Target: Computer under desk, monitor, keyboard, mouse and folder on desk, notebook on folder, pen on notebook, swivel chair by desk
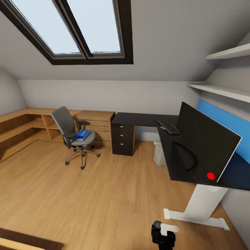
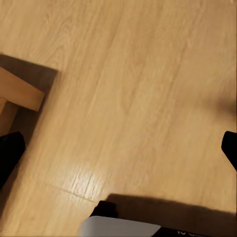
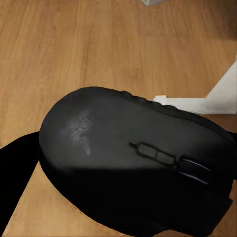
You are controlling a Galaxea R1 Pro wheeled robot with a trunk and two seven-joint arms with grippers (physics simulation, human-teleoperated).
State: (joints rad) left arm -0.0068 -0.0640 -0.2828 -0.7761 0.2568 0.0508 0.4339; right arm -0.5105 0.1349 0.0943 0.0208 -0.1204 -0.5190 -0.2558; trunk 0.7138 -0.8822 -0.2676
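Observation:
A dark oval mouse [image 3: 133, 158] sits between the fingers of my right gripper [image 3: 123, 197], which is shut on it above the plank floor. My right arm [image 1: 163, 236] shows low in the head view. My left gripper [image 2: 118, 153] hangs open over bare floor. The black monitor [image 1: 205, 142] stands on the desk [image 1: 139, 119], with the keyboard [image 1: 167, 126] beyond it. A pale computer [image 1: 159, 154] stands under the desk. The swivel chair [image 1: 67, 126] stands apart to the left, with the blue folder [image 1: 82, 134] on its seat. I cannot make out the notebook or the pen.
Low oak shelving [image 1: 24, 125] and an oak drawer unit [image 1: 99, 123] run along the far and left walls. The desk's white pedestal foot [image 1: 196, 217] lies on the floor close to my right arm. A wooden edge [image 2: 19, 94] is beside my left gripper.

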